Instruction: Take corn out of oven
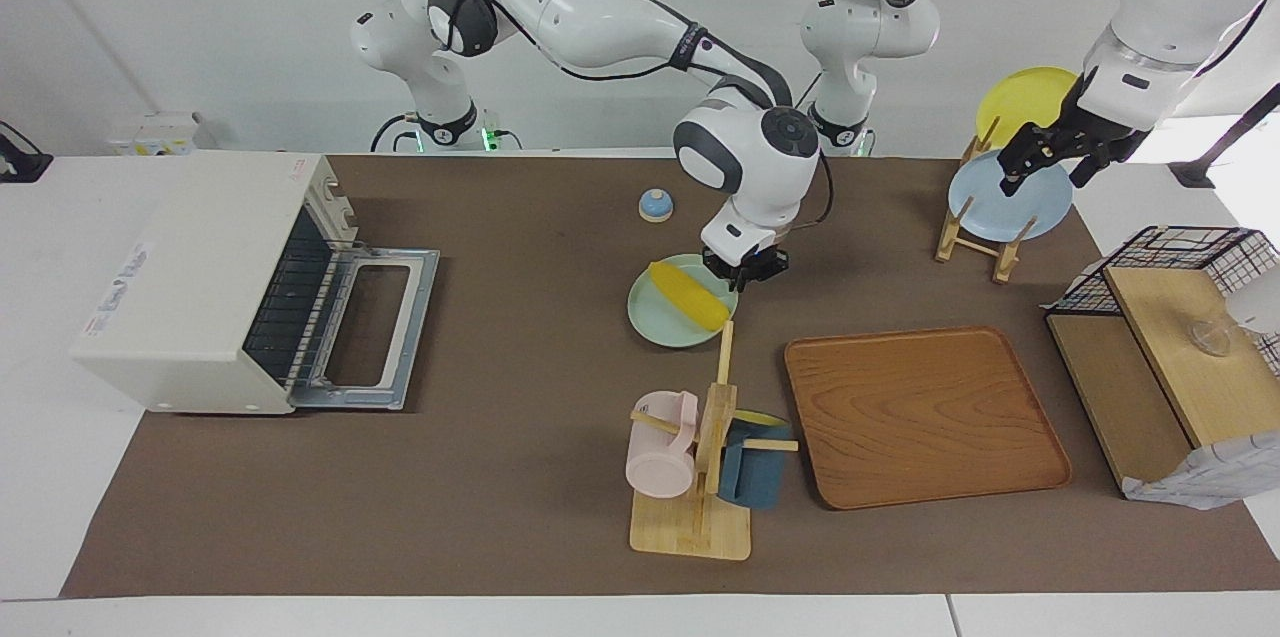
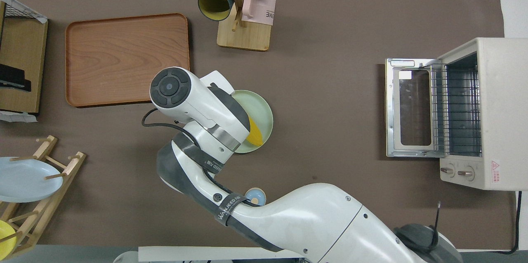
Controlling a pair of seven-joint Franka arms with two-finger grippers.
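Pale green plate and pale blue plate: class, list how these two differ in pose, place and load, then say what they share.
The pale green plate lies flat on the table mat; the pale blue plate stands on edge in the wooden rack. The pale green plate carries the corn; the pale blue plate carries nothing. The right gripper is at the pale green plate's rim; the left gripper is over the pale blue plate. Both are round and plain.

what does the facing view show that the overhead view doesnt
Facing view only: the right gripper at the pale green plate's rim, and the left gripper waiting over the plate rack. Overhead: the right arm hides its own gripper there. Both: the oven's knobs, the corn on the plate, the oven open and empty.
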